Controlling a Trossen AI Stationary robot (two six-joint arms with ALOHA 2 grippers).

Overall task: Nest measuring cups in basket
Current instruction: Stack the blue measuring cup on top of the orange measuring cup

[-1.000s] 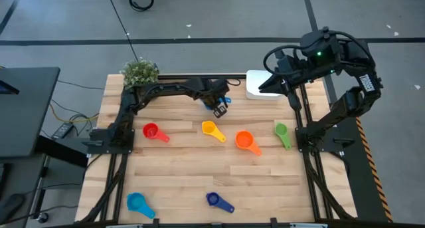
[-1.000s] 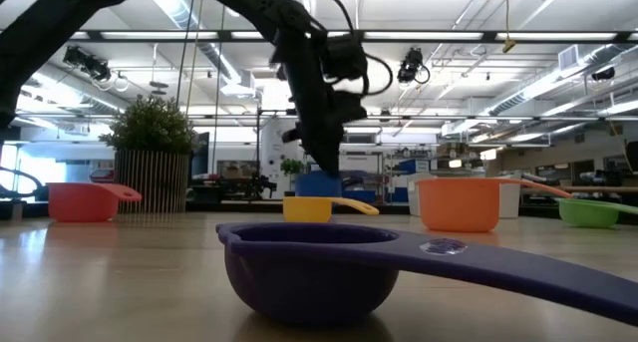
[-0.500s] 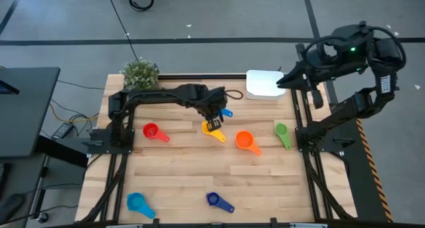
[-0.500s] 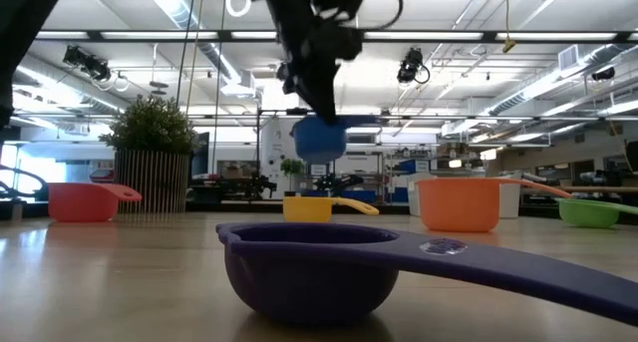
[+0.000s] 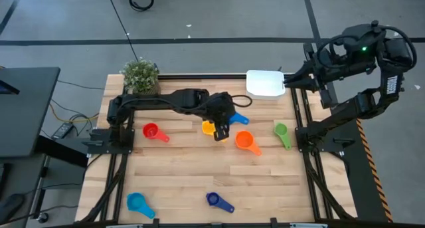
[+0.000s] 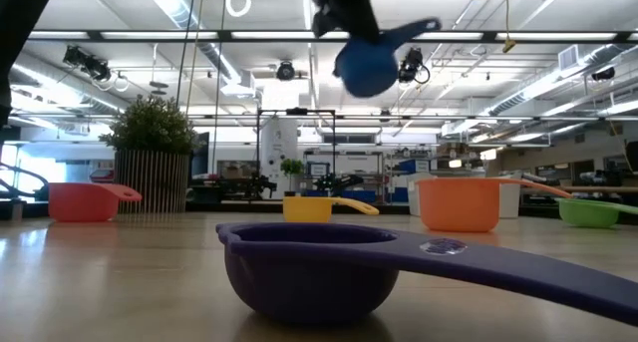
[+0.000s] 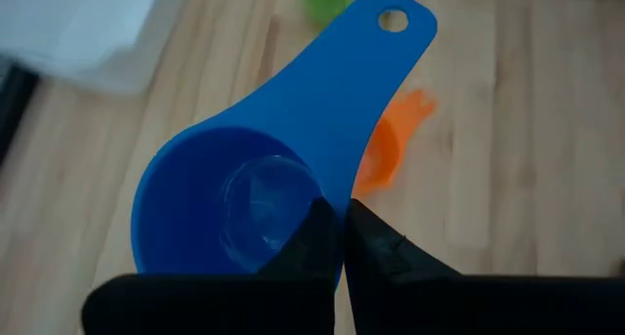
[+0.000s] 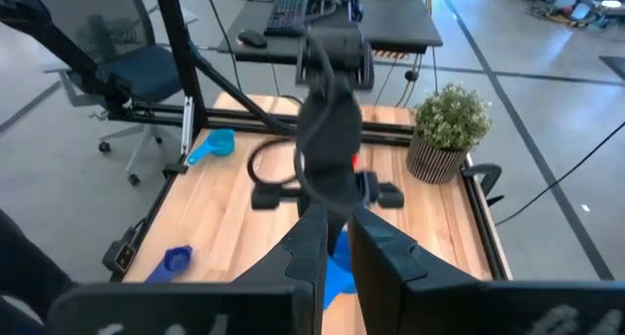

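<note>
Left gripper [image 5: 224, 123] over desk [image 5: 186, 181] centre, fingers [image 7: 376, 252] pinched on rim of the blue cup [image 7: 264, 184], held in the air above the yellow cup [image 5: 210, 128]. Orange cup [image 5: 244, 141] at its 4 o'clock, green cup [image 5: 282, 132] at 3. Basket [image 5: 265, 84] at desk's 1 o'clock. Right gripper [image 8: 335, 239] parked off the basket's 3 o'clock side, fingers nearly closed, holding nothing.

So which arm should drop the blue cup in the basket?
Left. The left gripper already holds the blue measuring cup in the air. The right gripper hangs by the white basket, holding nothing.
</note>
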